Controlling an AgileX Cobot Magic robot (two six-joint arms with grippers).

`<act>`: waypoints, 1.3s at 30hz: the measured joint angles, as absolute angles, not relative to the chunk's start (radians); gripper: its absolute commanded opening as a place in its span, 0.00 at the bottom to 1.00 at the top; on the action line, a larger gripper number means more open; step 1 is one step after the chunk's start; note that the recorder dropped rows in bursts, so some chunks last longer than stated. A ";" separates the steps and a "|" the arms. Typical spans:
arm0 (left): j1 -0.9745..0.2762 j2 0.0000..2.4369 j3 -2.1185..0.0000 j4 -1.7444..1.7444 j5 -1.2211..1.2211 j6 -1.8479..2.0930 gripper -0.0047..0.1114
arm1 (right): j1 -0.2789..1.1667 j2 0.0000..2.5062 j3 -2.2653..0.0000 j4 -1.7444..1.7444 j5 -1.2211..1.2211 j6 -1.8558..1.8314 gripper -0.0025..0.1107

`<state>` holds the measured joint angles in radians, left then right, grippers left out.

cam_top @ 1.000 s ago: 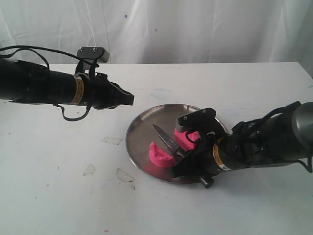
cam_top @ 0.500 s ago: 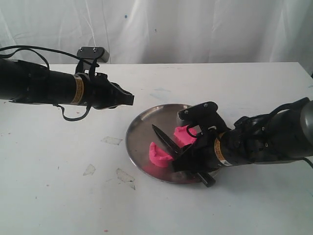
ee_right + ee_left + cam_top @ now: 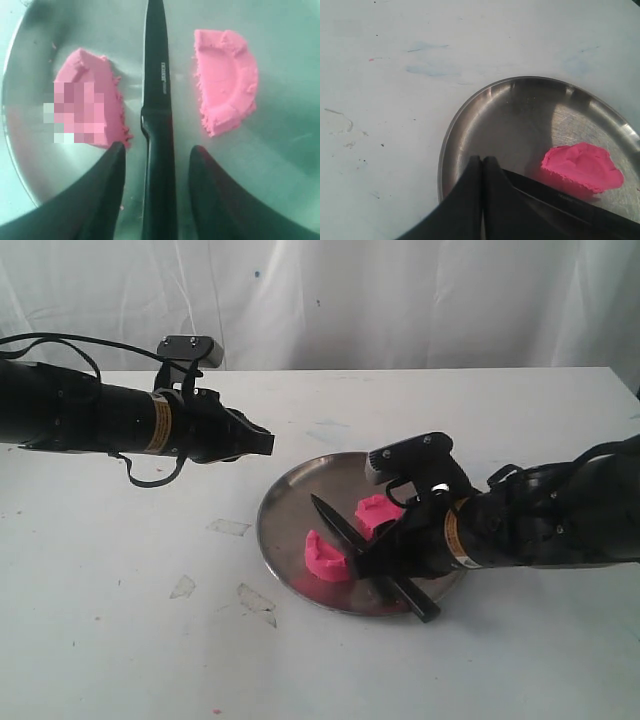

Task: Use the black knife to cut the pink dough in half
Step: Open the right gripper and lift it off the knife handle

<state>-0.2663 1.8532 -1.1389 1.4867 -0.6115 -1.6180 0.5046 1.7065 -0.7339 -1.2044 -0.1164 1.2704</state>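
Note:
The pink dough lies in two half-round chunks on the steel plate (image 3: 285, 502): one half (image 3: 328, 558) nearer the left arm, the other (image 3: 378, 512) further back. The black knife (image 3: 345, 531) lies flat between them, its handle end (image 3: 428, 613) sticking out over the plate's rim. My right gripper (image 3: 385, 550) hovers open just above the handle. In the right wrist view the knife (image 3: 156, 75) runs between both fingers with a gap on each side, and a dough half (image 3: 227, 87) lies to either side (image 3: 90, 85). My left gripper (image 3: 268, 443) is shut and empty, above the table beside the plate.
White table with scattered scuffs and bits of tape (image 3: 229, 527) left of the plate. A white curtain hangs behind. In the left wrist view the plate (image 3: 470, 125), one dough half (image 3: 582, 166) and the knife blade (image 3: 560, 200) lie under the shut fingers (image 3: 470, 180).
My right gripper has risen a little off the knife and shifted slightly; the knife and both dough halves stay put on the plate. The left arm has not moved.

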 measured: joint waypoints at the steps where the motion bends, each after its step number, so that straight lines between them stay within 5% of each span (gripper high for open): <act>1: -0.266 1.853 -1.139 1.487 -0.611 -1.618 0.04 | 0.505 1.698 -0.733 -1.204 -0.116 1.270 0.37; 39: -0.266 1.853 -1.139 1.488 -0.611 -1.618 0.04 | 0.505 1.311 -0.561 -1.204 -0.079 1.359 0.37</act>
<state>-0.2663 1.8532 -1.1389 1.4881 -0.6115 -1.6180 0.5046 1.3113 -0.5612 -1.2044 -0.0787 1.3594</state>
